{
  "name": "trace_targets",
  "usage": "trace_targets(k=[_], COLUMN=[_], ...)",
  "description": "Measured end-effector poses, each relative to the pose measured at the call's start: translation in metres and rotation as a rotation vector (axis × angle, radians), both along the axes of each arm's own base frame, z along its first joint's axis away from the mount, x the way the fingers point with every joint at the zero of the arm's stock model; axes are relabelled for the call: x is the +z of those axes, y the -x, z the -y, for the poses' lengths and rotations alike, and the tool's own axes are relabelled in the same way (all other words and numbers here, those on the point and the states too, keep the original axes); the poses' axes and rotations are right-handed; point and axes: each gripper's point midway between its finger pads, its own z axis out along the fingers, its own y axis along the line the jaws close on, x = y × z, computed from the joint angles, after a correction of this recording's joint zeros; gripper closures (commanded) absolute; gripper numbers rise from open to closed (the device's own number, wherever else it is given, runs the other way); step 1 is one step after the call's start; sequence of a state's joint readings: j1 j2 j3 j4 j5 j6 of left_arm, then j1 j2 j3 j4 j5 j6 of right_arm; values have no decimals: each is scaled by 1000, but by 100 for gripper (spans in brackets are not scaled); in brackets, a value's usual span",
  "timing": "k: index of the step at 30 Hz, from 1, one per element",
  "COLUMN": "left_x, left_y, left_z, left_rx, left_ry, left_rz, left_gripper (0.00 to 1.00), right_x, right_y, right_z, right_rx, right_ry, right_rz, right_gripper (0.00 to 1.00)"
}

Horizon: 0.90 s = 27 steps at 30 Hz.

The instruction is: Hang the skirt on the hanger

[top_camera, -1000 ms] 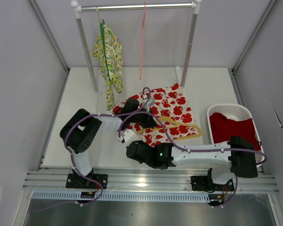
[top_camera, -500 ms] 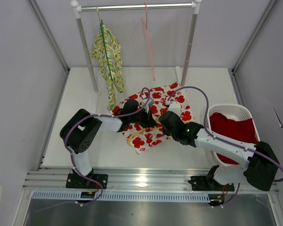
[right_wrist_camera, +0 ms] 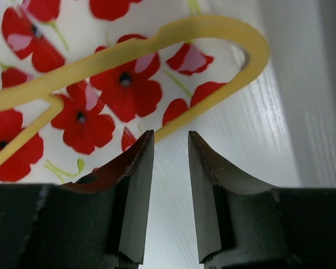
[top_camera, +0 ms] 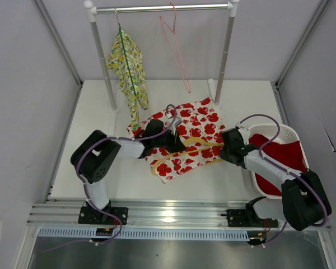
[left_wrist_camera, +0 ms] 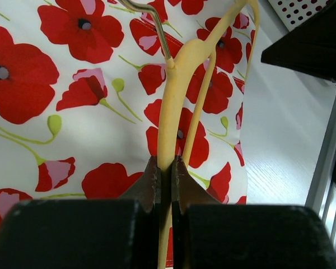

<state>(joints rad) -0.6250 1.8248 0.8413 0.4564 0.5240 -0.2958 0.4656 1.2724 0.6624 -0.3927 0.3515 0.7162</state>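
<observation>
White worktop [top_camera: 98, 106] carries the lot. The poppy-print skirt [top_camera: 204, 120] lies spread flat on it, with the clothes rail [top_camera: 162, 8] standing behind. Just right of the skirt is a white basket [top_camera: 271, 129] with red cloth inside. The yellow hanger [top_camera: 208, 141] lies on top of the skirt. Left hand [left_wrist_camera: 165, 168] is clenched on the hanger just below its neck, over the skirt. Right hand [right_wrist_camera: 169, 147] is at the skirt's right edge, released, jaws parted on nothing, the hanger's curved end just past its tips.

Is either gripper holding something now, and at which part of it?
The left gripper is shut on the yellow hanger, on one arm below the hook. The right gripper is open and holds nothing.
</observation>
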Motion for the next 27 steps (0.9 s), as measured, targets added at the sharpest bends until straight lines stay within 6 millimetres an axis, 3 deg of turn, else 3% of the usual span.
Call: trace_targets(k=[5, 12, 15, 19, 23, 27], left_x=[-2, -2, -2, -2, -3, -3], left_y=[0, 0, 0, -1, -3, -5], left_z=[-2, -2, -2, -2, -3, -4], left_rx=[19, 22, 22, 27, 36, 41], left_ry=[0, 0, 0, -2, -5, -6], left_rz=[-12, -11, -11, -8, -6, -5], left_gripper=[100, 100, 100, 100, 100, 100], right_x=[-8, -17, -21, -21, -22, -23], right_y=[-13, -24, -27, -33, -38, -39], right_z=[10, 16, 18, 19, 22, 23], right_rx=[-63, -93, -103, -108, -109, -111], right_ry=[-34, -43, -45, -43, -28, -20], right_rz=[-2, -10, -18, -20, -19, -20], right_gripper=[61, 48, 48, 54, 74, 86])
